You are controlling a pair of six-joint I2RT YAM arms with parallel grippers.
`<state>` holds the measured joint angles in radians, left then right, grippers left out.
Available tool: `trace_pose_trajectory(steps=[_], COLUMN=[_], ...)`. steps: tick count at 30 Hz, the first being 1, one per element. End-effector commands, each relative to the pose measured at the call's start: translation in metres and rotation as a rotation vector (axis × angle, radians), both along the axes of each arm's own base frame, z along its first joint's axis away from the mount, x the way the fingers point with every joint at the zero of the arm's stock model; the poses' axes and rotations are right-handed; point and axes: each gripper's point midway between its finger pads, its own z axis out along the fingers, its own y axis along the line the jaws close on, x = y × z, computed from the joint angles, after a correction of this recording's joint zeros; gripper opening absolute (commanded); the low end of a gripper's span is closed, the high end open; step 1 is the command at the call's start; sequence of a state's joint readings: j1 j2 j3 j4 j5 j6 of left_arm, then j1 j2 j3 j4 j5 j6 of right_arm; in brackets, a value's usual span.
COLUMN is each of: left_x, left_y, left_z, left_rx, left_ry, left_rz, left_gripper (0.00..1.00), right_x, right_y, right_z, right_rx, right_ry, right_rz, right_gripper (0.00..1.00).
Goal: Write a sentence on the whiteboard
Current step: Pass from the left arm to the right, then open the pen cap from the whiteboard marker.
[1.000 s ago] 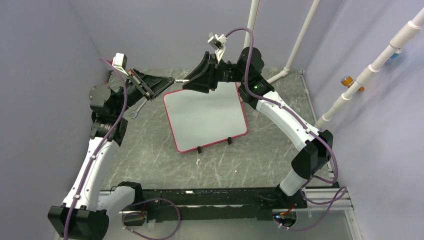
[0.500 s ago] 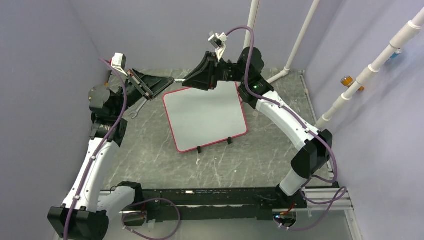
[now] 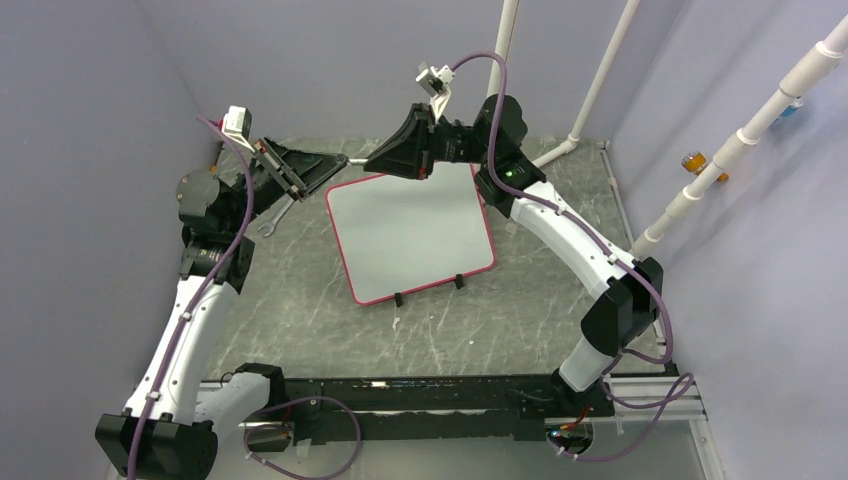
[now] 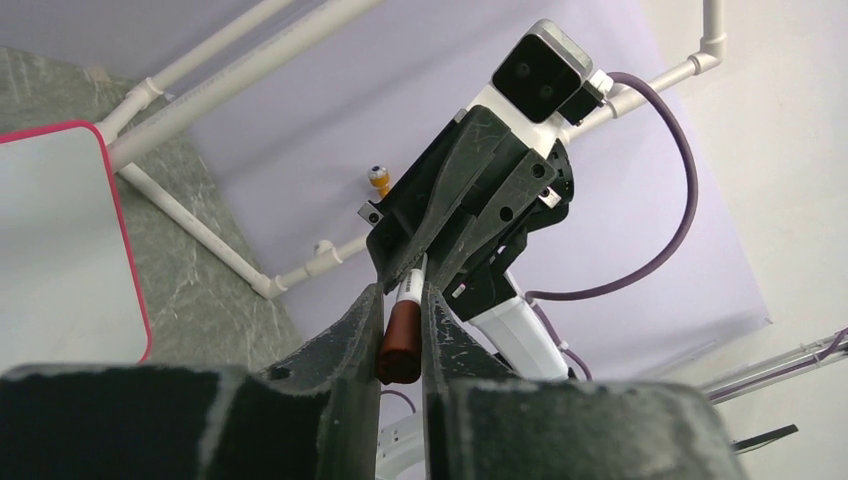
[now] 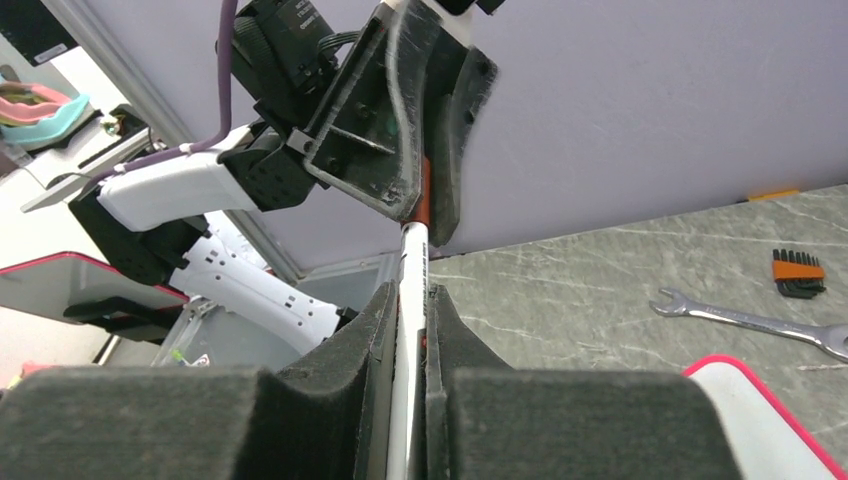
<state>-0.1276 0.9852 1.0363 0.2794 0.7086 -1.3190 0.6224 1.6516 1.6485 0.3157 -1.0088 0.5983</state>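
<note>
With my left tool (image 4: 402, 295) pinching the cap (image 4: 402, 335) and my right tool (image 5: 412, 295) gripping the marker (image 5: 412, 255), a crooked pull may slip either grip.

left gripper (image 4: 400, 300): black plastic, matt, grainy, scuffed.
right gripper (image 5: 410, 295): same black plastic, rough and dull.
marker (image 5: 408, 330), between both claws: smooth glossy white plastic barrel; red-brown cap, faint sheen.
whiteboard (image 3: 410, 235), under the right claw: smooth pale face, low gloss; pink-red frame, plastic by the look.
table (image 3: 300, 300): grey, marbled, matt.
wrench (image 5: 750, 318), under the left claw: bare shiny metal.
pipes (image 3: 600, 80), behind the right claw: smooth white plastic.
</note>
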Motion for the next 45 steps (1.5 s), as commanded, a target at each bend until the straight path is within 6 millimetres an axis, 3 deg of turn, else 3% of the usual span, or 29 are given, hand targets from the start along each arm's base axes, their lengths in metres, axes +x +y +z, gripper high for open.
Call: trace_pose_trajectory(steps=[1, 3, 5, 11, 15, 21, 27, 32, 36, 45], left_x=[0.006, 0.006, 0.005, 0.0, -0.002, -0.009, -0.012, -0.011, -0.009, -0.005], left_y=[0.003, 0.005, 0.007, 0.01, 0.013, 0.015, 0.013, 0.011, 0.011, 0.018], left_z=[-0.005, -0.005, -0.003, 0.008, 0.01, 0.009, 0.005, 0.004, 0.001, -0.005], left_rx=[0.041, 0.041, 0.04, 0.024, 0.032, 0.072, 0.094, 0.104, 0.107, 0.113], left_ry=[-0.014, -0.014, -0.018, -0.051, -0.044, -0.058, -0.067, -0.068, -0.06, -0.019], left_rz=[0.031, 0.043, 0.055, 0.071, 0.098, 0.112, 0.099, 0.082, 0.081, 0.121], left_gripper=[0.42, 0.73, 0.82, 0.75, 0.62, 0.51, 0.48, 0.31, 0.02, 0.0], right_x=[-0.025, -0.026, -0.027, -0.029, -0.028, -0.024, -0.022, -0.022, -0.021, -0.025], right_y=[-0.009, -0.01, -0.011, -0.013, -0.014, -0.014, -0.014, -0.012, -0.013, -0.024], right_z=[0.027, 0.026, 0.023, 0.022, 0.02, 0.02, 0.021, 0.019, 0.017, 0.005], right_rx=[0.058, 0.055, 0.051, 0.048, 0.044, 0.035, 0.038, 0.036, 0.031, 0.009], right_ry=[-0.109, -0.111, -0.11, -0.118, -0.122, -0.121, -0.12, -0.117, -0.113, -0.115], right_rz=[0.041, 0.034, 0.031, 0.021, 0.003, -0.016, -0.025, -0.019, -0.024, -0.045], right_gripper=[0.0, 0.0, 0.0, 0.0, 0.0, 0.0, 0.0, 0.0, 0.0, 0.0])
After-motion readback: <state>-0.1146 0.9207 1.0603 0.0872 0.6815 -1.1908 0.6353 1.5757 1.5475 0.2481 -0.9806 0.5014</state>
